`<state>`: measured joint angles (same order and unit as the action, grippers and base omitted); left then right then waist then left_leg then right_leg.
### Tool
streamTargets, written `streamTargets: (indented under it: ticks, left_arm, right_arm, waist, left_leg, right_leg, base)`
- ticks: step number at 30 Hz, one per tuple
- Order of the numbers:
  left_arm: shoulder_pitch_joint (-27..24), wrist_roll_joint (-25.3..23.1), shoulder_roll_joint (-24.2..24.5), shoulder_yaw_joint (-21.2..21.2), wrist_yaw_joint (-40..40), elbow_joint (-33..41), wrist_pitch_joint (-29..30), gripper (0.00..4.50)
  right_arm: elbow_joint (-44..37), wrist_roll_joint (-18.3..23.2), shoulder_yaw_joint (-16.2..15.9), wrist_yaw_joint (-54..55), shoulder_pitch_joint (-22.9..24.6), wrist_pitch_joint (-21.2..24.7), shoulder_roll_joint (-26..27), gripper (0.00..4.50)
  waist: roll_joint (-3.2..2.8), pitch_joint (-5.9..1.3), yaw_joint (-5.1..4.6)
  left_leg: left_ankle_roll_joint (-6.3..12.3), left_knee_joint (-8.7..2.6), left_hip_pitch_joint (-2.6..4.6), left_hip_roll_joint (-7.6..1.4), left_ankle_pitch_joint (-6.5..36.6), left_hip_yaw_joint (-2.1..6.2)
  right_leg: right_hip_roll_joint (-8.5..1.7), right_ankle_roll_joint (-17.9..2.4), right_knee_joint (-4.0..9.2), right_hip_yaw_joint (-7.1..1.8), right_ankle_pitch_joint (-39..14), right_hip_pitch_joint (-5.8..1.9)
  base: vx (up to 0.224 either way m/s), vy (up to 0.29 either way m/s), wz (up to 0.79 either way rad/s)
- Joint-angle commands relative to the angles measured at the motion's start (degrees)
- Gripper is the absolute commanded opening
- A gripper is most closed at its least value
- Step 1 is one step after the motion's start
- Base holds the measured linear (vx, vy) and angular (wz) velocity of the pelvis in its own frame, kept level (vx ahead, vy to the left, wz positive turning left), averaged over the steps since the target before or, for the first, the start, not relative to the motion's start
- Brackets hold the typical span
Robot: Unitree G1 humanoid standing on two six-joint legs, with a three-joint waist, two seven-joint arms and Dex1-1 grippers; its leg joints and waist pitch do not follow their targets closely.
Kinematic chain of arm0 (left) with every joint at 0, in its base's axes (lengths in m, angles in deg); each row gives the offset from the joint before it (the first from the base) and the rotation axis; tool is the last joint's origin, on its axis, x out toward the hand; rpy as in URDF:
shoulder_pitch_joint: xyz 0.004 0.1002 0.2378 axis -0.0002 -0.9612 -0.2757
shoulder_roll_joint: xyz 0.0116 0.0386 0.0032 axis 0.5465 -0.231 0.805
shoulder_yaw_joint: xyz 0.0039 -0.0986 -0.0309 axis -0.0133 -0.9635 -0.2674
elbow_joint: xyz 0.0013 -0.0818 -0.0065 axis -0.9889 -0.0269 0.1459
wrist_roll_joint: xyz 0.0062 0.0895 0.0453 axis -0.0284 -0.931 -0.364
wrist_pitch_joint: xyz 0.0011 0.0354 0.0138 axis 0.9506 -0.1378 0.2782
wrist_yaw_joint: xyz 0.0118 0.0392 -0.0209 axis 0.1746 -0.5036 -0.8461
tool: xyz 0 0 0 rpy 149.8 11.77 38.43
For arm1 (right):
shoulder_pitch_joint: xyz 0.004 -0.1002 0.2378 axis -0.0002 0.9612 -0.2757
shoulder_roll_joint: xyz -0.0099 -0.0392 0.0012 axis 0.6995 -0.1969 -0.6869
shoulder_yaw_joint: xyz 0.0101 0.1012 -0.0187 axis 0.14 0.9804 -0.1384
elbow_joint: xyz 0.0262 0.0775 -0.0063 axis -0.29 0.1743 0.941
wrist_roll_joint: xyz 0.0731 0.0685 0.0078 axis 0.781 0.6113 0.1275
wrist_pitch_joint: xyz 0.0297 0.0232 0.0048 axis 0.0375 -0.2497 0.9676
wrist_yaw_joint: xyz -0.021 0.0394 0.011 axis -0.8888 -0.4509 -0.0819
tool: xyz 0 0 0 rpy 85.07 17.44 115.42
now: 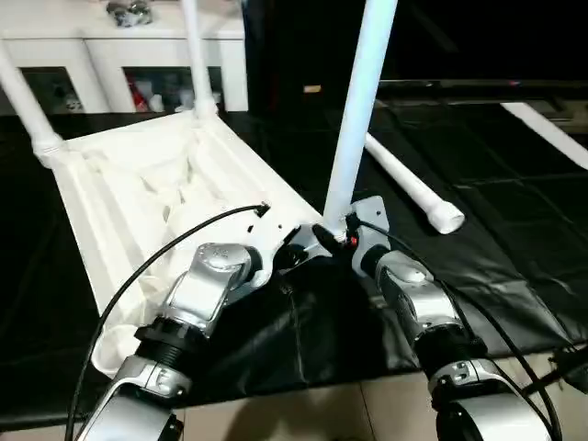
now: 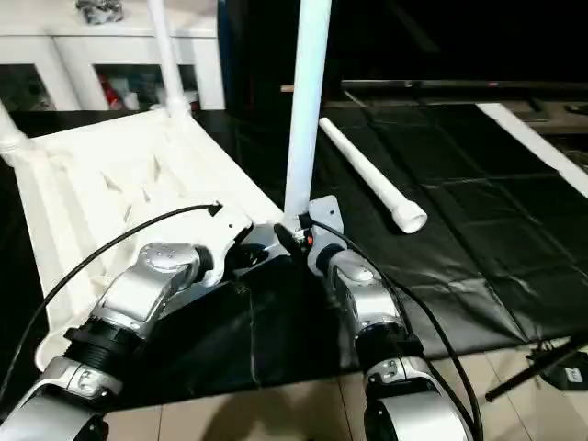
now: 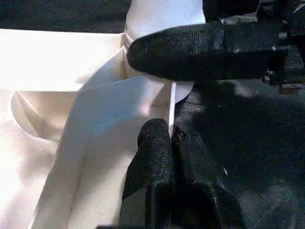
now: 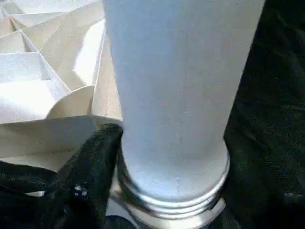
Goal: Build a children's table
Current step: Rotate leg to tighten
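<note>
While the white tabletop (image 1: 138,193) lies underside-up on the black-covered work table (image 1: 514,266), the robot works at its near corner, where a third leg (image 1: 358,110) stands upright at the socket. Two legs rise from the far corners, and a fourth leg (image 1: 413,188) lies loose on the table, just beside the top. The left gripper (image 3: 169,143) is pinched tight on the thin edge of the tabletop rim, steadying it. The right gripper (image 1: 338,237) sits at the base of the upright leg; whether its fingers clasp the tube cannot be told from here. Seen up close from the right wrist, the leg's base shows a ringed collar (image 4: 174,198) meeting the corner. The plastic looks light, stiff and smooth, so the tube would likely slip under a loose grasp; a hold low down, close to the socket, seems safest, while the ribbed underside offers firm edges for bracing the top.
</note>
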<state>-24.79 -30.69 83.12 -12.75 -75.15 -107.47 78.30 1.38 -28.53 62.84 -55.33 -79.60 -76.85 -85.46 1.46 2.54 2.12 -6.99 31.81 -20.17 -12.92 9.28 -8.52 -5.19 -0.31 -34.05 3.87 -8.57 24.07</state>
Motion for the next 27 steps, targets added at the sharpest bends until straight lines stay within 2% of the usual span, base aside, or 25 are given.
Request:
streamTargets:
  ticks: [1, 4, 7, 9, 10, 15, 17, 18, 20, 24, 27]
  left_arm:
    - [1.05, 0.22, -1.51, -0.22, 2.92, 0.62, -0.66, 0.0]
    - [0.36, -0.04, 0.05, 0.37, 1.16, 1.57, -0.39, 0.0]
    - [-0.23, -0.2, 2.29, 0.87, -1.14, 2.06, -0.54, 0.0]
    - [-0.49, 0.01, 3.75, 1.29, -2.8, 2.31, -0.77, 0.0]
    - [-0.74, 0.06, 4.95, 1.93, -4.6, 2.6, -1.26, 0.0]
    - [-1.94, 1.0, 9.03, 3.91, -11.99, 4.13, -3.07, 0.0]
    - [-2.55, 1.27, 11.16, 5.2, -15.7, 4.77, -4.81, 0.0]
    - [-3.06, 1.9, 13.47, 6.21, -20.06, 5.15, -6.47, 0.0]
    - [-3.16, 2.21, 14.59, 6.64, -22.3, 5.03, -8.29, 0.0]
    - [-3.31, 3.71, 17.49, 8.01, -29.17, 5.47, -11.83, 0.0]
    - [-3.37, 4.3, 19.29, 9.28, -33.48, 6.45, -13.62, 0.0]
  right_arm:
    - [-0.67, -0.16, -4.79, -4.1, 0.52, 0.49, 5.1, 3.58]
    - [-1.27, 0.51, -4.01, -4.6, 1.13, -0.18, 4.3, 3.83]
    - [-3.02, 1.31, -3.83, -7.93, 2.54, -1.98, 1.94, 4.06]
    - [-4.37, 1.83, -4.19, -11.49, 3.58, -4.03, -0.02, 4.28]
    - [-5.3, 2.46, -4.21, -14.2, 4.18, -4.42, -1.64, 4.4]
    - [-8.3, 4.81, -4.53, -25.81, 5.59, -4.8, -7.99, 4.46]
    - [-9.65, 5.94, -4.61, -31.13, 5.72, -2.99, -10.67, 4.46]
    - [-10.96, 7.21, -5.01, -37.69, 5.42, -0.82, -13.76, 4.46]
    - [-11.07, 7.64, -5.43, -40.71, 4.93, -0.15, -15.18, 4.46]
    - [-10.43, 6.9, -7.84, -47.05, 3.27, -0.87, -17.87, 4.46]
    - [-9.87, 5.82, -9.72, -50.45, 2.27, -1.88, -18.8, 4.46]
  waist:
    - [0.06, -3.76, 0.59]
    - [-0.03, -3.59, 0.54]
    - [-0.03, -3.43, 0.34]
    - [0.11, -3.43, 0.35]
    - [-0.01, -3.43, 0.49]
    - [-0.06, -3.57, 0.66]
    - [-0.03, -3.63, 0.69]
    - [-0.17, -3.57, 0.83]
    - [-0.21, -3.52, 1.06]
    - [-0.3, -3.45, 1.91]
    - [-0.31, -3.54, 2.36]
  left_leg:
    - [2.95, -2.96, -0.95, 1.01, 13.65, -1.45]
    - [2.66, -3.11, -0.79, 0.93, 14.86, -1.43]
    - [2.44, -3.22, -0.73, 0.94, 17.15, -1.38]
    - [2.55, -3.19, -0.63, 0.87, 17.57, -1.4]
    - [2.88, -3.27, -0.7, 0.77, 17.48, -1.29]
    - [3.81, -3.03, -0.83, 0.65, 15.23, -1.45]
    - [4.21, -2.95, -0.83, 0.66, 15.24, -1.44]
    - [4.4, -2.98, -0.72, 0.63, 15.52, -1.41]
    - [4.55, -2.94, -0.65, 0.54, 15.51, -1.48]
    - [3.49, -3.03, -0.19, 0.4, 16.69, -1.48]
    - [3.16, -3.03, -0.13, 0.29, 16.27, -1.52]
  right_leg:
    - [-1.36, -9.39, 4.1, -1.36, -15.98, -3.5]
    - [-1.36, -9.52, 4.21, -1.33, -17.39, -3.46]
    - [-1.35, -8.56, 4.6, -1.31, -20.59, -3.31]
    - [-1.37, -8.47, 4.67, -1.33, -21.0, -3.24]
    - [-1.39, -8.7, 4.61, -1.32, -20.26, -3.36]
    - [-1.35, -10.48, 4.09, -1.47, -15.84, -3.48]
    - [-1.39, -10.87, 4.01, -1.43, -15.85, -3.63]
    - [-1.34, -11.16, 4.05, -1.41, -15.97, -3.64]
    - [-1.34, -11.42, 3.97, -1.47, -15.56, -3.5]
    - [-1.46, -11.89, 3.97, -1.5, -17.05, -3.17]
    - [-1.43, -12.18, 3.7, -1.53, -15.74, -3.24]
  base:
    - [0.0, 0.0, 0.0]
    - [0.0, 0.0, 0.0]
    - [0.0, 0.0, 0.0]
    - [0.0, 0.0, 0.0]
    - [0.0, 0.0, 0.0]
    - [0.0, 0.0, 0.0]
    - [0.0, 0.0, 0.0]
    - [0.0, 0.0, 0.0]
    - [0.0, 0.0, 0.0]
    - [0.0, 0.0, 0.0]
    - [0.0, 0.0, 0.0]
